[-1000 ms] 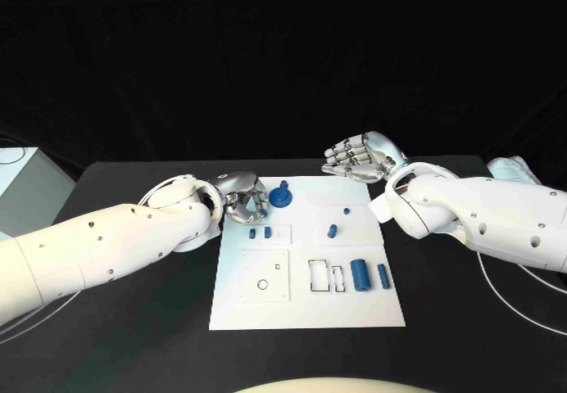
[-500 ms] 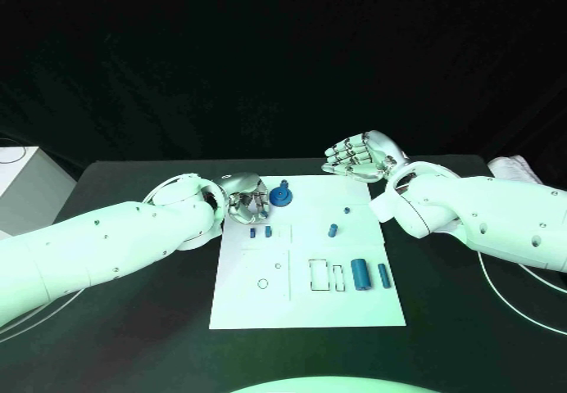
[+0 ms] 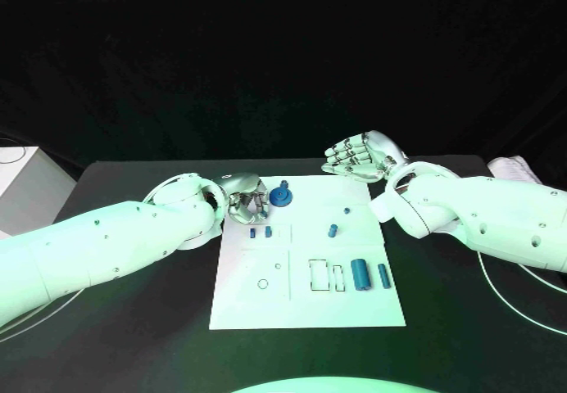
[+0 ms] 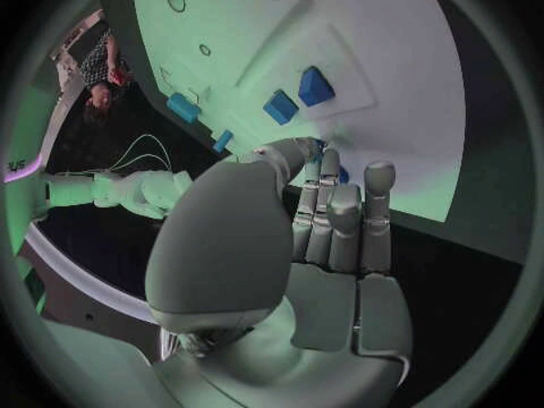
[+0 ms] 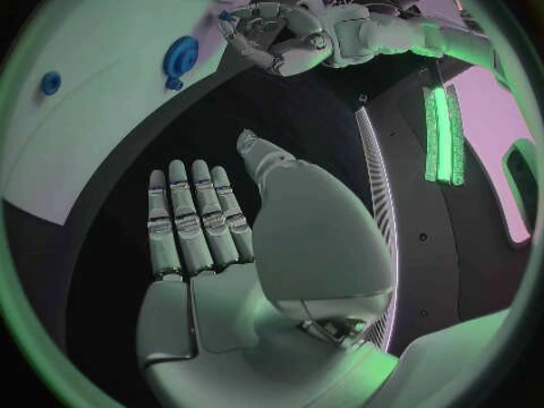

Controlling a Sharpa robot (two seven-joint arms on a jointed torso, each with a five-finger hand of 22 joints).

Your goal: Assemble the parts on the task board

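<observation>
Black table (image 3: 130, 319), white box (image 3: 24, 192) far left, cable (image 3: 520, 299) right

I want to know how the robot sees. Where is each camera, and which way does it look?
Head view: on the robot's head, looking down at the task board; both arms show, with the left hand and right hand.
Left wrist view: behind the left hand, facing the task board.
Right wrist view: behind the right hand, facing the table.
All three show the round blue part.
</observation>
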